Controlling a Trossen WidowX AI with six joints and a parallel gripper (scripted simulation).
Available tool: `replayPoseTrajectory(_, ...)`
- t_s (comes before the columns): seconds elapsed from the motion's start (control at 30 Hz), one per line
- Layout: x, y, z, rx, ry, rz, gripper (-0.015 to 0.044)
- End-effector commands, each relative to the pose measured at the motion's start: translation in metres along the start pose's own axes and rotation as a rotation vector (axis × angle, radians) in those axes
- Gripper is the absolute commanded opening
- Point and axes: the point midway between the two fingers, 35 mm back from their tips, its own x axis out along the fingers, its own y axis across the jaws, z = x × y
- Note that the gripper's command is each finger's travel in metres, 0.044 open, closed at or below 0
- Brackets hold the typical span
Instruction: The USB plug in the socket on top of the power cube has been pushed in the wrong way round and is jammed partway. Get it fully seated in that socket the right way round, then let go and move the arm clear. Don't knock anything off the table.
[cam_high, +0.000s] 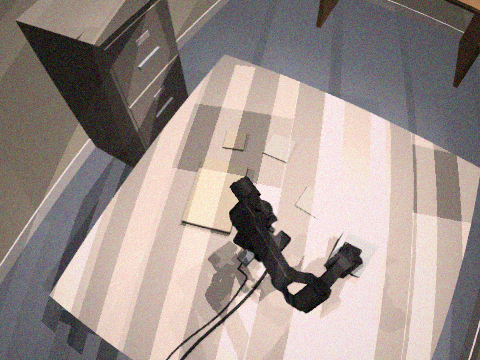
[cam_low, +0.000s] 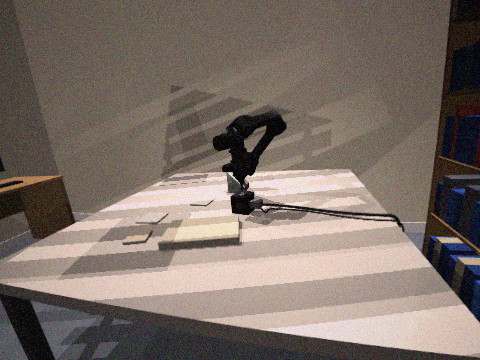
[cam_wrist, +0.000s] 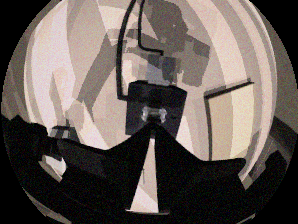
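While fingers pinch the USB plug (cam_wrist: 154, 115), table edges lie distant.

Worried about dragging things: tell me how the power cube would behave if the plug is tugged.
The power cube looks small and unanchored, so it would probably lift or slide. Its cables trail loosely, so they likely flex rather than restrain it. The gripper grips the USB plug.

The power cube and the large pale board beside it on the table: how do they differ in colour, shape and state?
The power cube is black and blocky, while the large pale board is cream and lies flat and thin. Two dark cables run from the cube toward the table edge; the board has none. The gripper stands directly over the cube, shut on the USB plug; nothing touches the board. Both rest on the striped table.
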Motion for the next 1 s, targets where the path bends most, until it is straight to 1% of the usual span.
replayPoseTrajectory(0.0,0.0002,-0.0004,0.0009,-0.006,-0.005,-0.003,0.0000)
replayPoseTrajectory(0.97,0.0037,-0.0004,0.0008,-0.006,-0.006,-0.003,0.0000)
